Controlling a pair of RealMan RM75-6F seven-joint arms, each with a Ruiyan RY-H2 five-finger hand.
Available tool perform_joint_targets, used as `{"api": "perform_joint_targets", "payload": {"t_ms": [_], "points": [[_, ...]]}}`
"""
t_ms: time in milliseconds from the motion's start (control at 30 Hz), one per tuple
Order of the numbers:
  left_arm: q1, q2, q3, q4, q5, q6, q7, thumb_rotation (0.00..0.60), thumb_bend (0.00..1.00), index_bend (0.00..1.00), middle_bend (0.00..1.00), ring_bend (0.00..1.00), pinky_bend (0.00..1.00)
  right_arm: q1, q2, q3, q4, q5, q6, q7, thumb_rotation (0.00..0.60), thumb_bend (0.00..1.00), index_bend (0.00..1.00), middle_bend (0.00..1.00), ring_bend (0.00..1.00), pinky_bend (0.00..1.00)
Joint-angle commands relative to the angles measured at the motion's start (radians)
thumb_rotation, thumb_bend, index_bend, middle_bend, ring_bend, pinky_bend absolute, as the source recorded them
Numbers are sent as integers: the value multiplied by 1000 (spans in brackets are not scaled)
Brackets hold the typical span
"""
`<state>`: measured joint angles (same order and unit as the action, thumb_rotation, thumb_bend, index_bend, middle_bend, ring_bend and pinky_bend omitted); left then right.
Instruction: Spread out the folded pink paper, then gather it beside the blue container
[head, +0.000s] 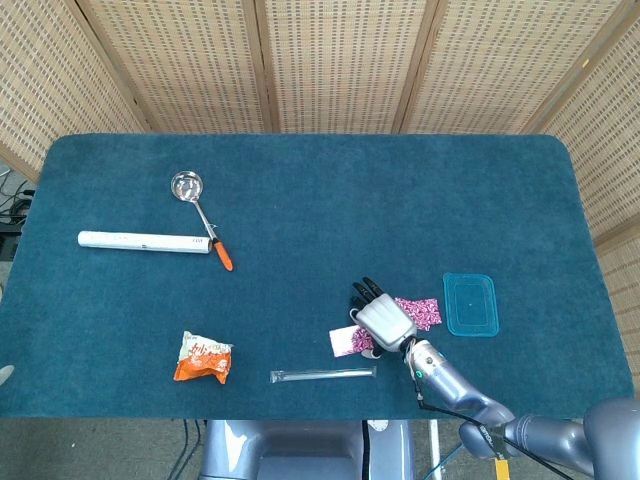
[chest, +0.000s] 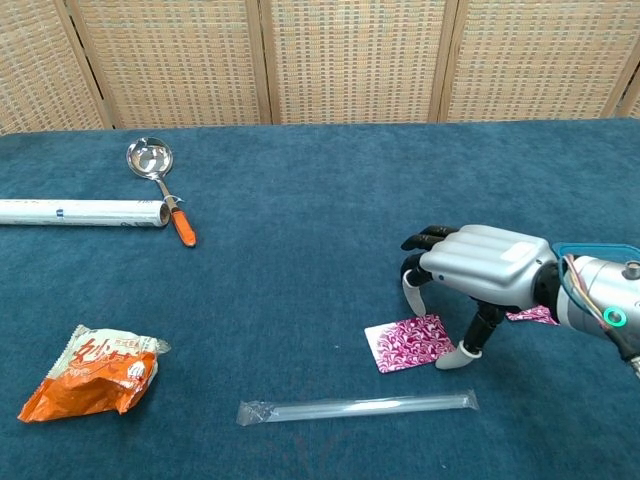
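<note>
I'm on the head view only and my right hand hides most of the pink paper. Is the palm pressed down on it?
Observer: No. In the chest view the right hand arches over the pink paper, with the palm raised off it.
Operator: Any contact at all?
Observer: One of its fingertips comes down at the paper's near right corner; I cannot tell whether it touches the paper or the table.
Operator: And the far fingers?
Observer: One points down just past the paper's far edge; the others stretch out level above the table.
</note>
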<state>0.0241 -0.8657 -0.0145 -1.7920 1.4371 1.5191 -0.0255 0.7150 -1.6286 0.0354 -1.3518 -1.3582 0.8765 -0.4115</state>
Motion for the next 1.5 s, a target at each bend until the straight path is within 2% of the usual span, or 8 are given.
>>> {"api": "perform_joint_targets", "payload": {"t_ms": [33, 600, 933, 1500], "points": [[0, 1, -1, -2, 0, 1, 0, 600, 24, 0, 0, 0, 0, 0, 7, 2, -6, -2, 3, 3, 600, 414, 495, 285, 0, 0], [0, 1, 0, -12, 10, 4, 10, 600, 24, 0, 0, 0, 0, -2, 105, 24, -52, -1, 27, 24, 600, 414, 495, 284, 0, 0], [0, 2, 0, -23, 7, 5, 26, 600, 25, 0, 0, 0, 0, -18, 169, 8, -1, -35, 36, 105, 600, 414, 495, 261, 0, 0], [-1, 7, -1, -42, 6, 7, 46, 600, 24, 0, 0, 0, 0, -55, 215, -27, 70, -84, 58, 220, 600, 359, 494, 231, 0, 0]]}}
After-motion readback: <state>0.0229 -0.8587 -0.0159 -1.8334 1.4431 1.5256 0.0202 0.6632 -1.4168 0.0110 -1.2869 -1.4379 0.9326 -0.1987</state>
